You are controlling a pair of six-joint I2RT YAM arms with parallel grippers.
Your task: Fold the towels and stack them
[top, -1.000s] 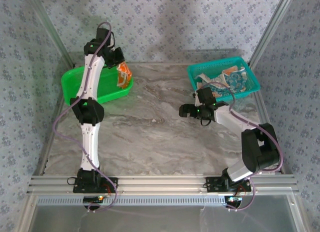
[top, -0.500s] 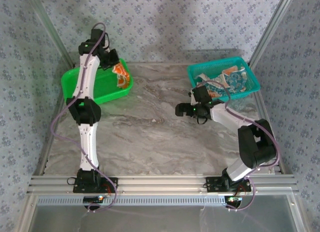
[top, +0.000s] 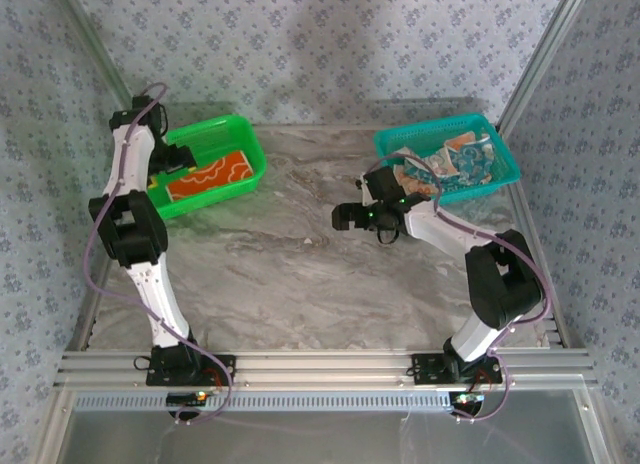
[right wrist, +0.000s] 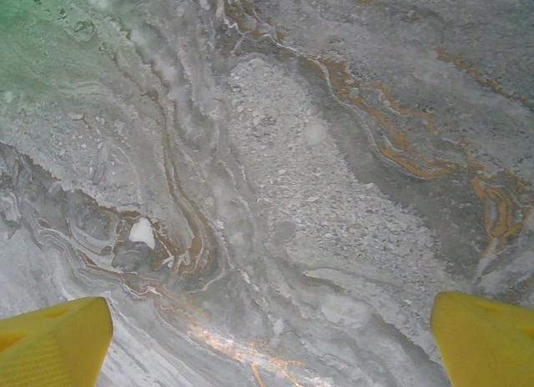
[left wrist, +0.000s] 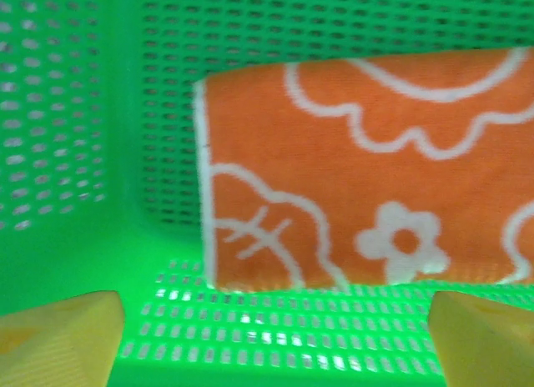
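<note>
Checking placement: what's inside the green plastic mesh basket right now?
A folded orange towel with white flower prints lies flat on the floor of the green plastic mesh basket. Anything beneath the towel is covered, and the left arm hides the basket's left end.

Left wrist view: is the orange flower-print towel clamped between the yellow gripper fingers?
No, the orange flower-print towel lies folded on the floor of the green plastic mesh basket, clear of the spread yellow fingers.

Marble table [top: 300,274]: green basket [top: 250,149] far left, teal basket [top: 508,164] far right.
</note>
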